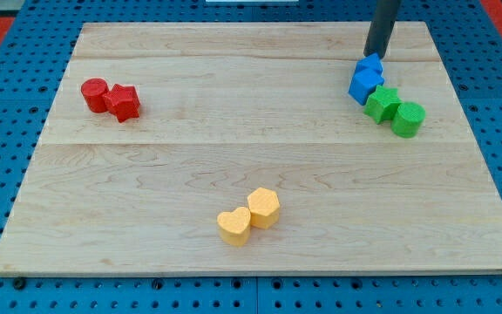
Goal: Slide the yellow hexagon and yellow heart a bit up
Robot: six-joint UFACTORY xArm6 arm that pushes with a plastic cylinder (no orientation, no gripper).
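**woodshop_kev:** So where's everything sitting? Treating the wooden board (260, 148) as a clock face.

**pushbot_fan:** The yellow hexagon (264, 208) and yellow heart (234, 226) are down around 6 o'clock, close to the view's bottom edge. They're touching, with the heart at roughly 8 o'clock from the hexagon.

**woodshop_kev:** And the rod?

**pushbot_fan:** Way off at about 1 o'clock on the board. My tip (375, 56) is right at the top side of the upper blue block (371, 66), looks like touching but I can't swear to it. No jaws on this thing, it's a plain dark rod, so there's nothing to spread or pinch. It's well apart from the yellow pair.

**woodshop_kev:** What else is up there?

**pushbot_fan:** A second blue block (363, 85) sits snug under the first, can't quite make out either shape. At 4 o'clock from those, a green star-ish block (382, 103) and a green cylinder (408, 119), all bunched together.

**woodshop_kev:** Left side?

**pushbot_fan:** At 10 o'clock, a red cylinder (95, 94) touching a red block (124, 103) with a faceted shape. The board rests on a blue pegboard (7, 157).
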